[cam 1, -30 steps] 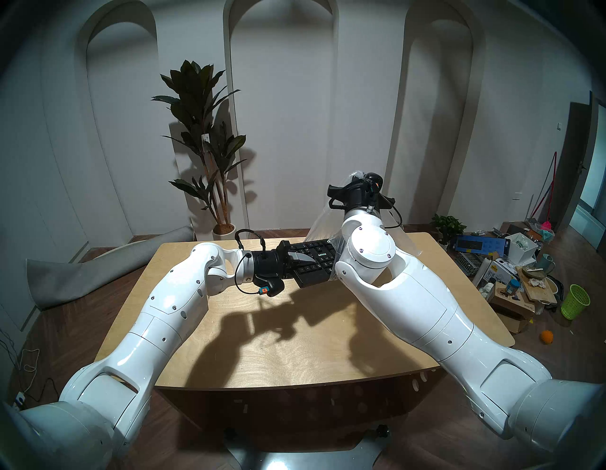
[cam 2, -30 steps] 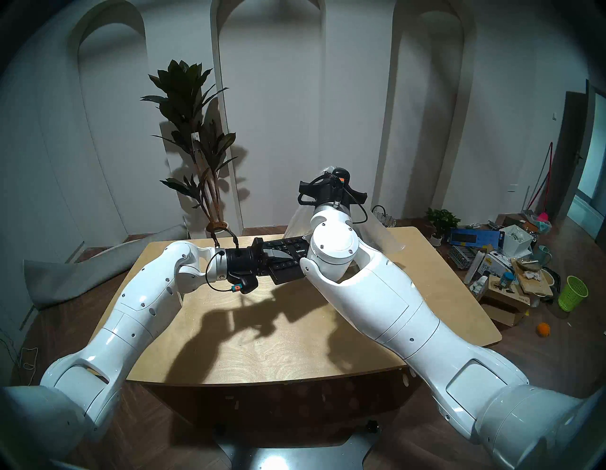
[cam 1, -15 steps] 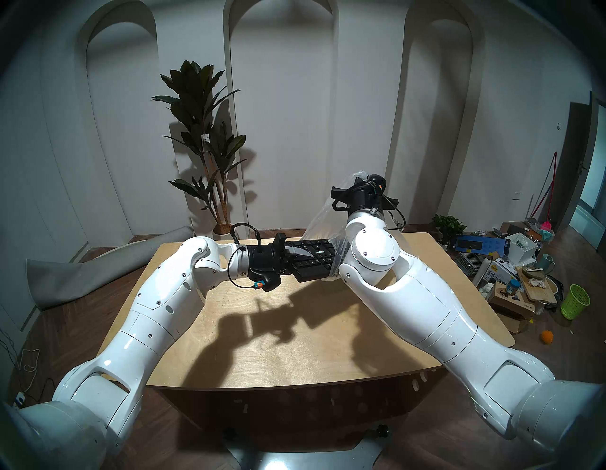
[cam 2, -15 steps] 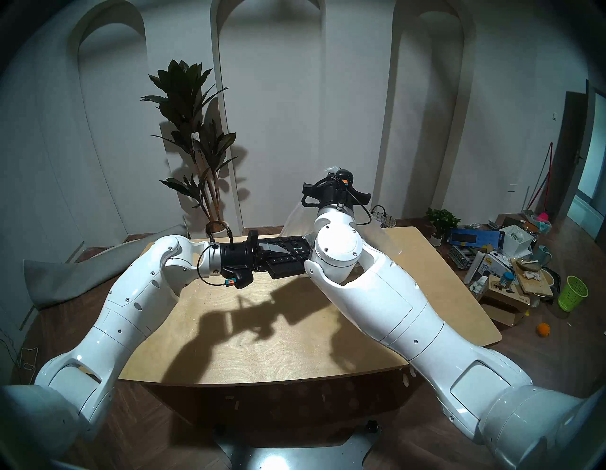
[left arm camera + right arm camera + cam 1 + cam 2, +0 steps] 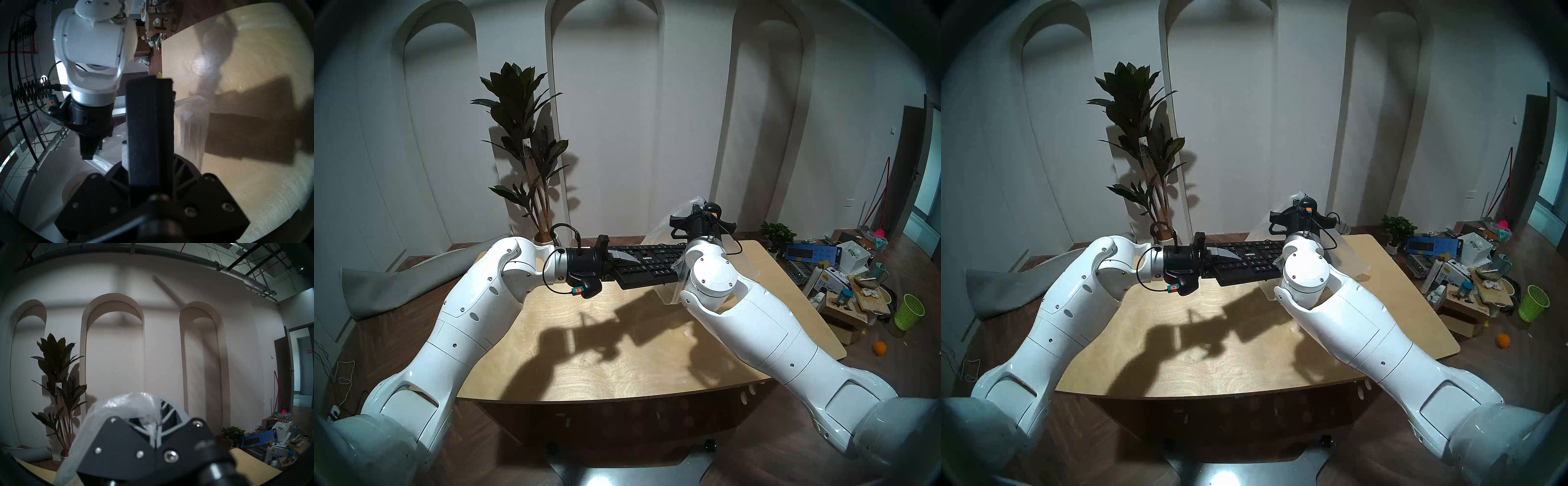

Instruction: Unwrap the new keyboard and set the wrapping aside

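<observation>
The black keyboard (image 5: 653,266) hangs level above the far part of the wooden table (image 5: 619,356). My left gripper (image 5: 621,259) is shut on its left end; in the left wrist view the keyboard (image 5: 149,127) shows end-on between the fingers. The clear plastic wrapping (image 5: 660,230) still covers the keyboard's right end and hangs a little below it, clear of the table. My right gripper (image 5: 697,203) points forward, nearly level, and is shut on the bunched top of the wrapping (image 5: 129,404). My right elbow hides the keyboard's right end.
A tall potted plant (image 5: 524,152) stands behind the table on the left, near a rolled grey mat (image 5: 415,275). On the floor to the right lie a blue box (image 5: 811,253), cartons and a green basket (image 5: 908,311).
The arms have moved apart. The left one drew the keyboard leftward; the right one carried the wrapping right and lower. More of the keyboard shows outside the plastic now.
</observation>
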Robot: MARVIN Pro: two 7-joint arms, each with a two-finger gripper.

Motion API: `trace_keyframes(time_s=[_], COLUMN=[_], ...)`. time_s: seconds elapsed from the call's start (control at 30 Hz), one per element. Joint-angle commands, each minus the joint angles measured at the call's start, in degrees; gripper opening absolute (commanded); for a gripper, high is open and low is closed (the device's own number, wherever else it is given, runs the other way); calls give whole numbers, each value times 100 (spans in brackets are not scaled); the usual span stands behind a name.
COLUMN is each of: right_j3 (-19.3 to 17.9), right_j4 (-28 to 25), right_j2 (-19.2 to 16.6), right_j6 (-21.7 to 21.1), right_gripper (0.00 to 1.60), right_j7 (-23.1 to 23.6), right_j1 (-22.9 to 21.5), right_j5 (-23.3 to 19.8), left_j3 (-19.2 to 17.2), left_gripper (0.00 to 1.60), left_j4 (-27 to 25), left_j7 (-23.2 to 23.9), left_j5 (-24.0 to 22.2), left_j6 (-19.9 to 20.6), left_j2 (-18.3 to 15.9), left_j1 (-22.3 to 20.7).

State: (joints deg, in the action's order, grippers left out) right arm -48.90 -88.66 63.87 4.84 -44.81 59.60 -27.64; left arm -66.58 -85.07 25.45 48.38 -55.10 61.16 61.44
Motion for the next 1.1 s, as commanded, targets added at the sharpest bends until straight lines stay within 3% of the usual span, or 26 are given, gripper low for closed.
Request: trace_keyframes(time_s=[0.0,0.73,1.07], right_j3=[-192,-721,-790], right_j4=[199,1336,1511], right_j2=[-338,-935,-1041], right_j6=[211,774,902], right_gripper=[0,0,0], right_j7=[154,601,671], right_j1=[-104,-115,-17], right_j5=[64,-49,-82], left_j3=[-218,-472,-711], left_gripper=[0,0,0], left_j4=[-315,-405,-516], left_j7=[27,260,211], left_j5=[-432,-958,-1099], left_j6=[53,187,257], left_j2=[-109,-402,-419], left_j1=[-104,-50,-279])
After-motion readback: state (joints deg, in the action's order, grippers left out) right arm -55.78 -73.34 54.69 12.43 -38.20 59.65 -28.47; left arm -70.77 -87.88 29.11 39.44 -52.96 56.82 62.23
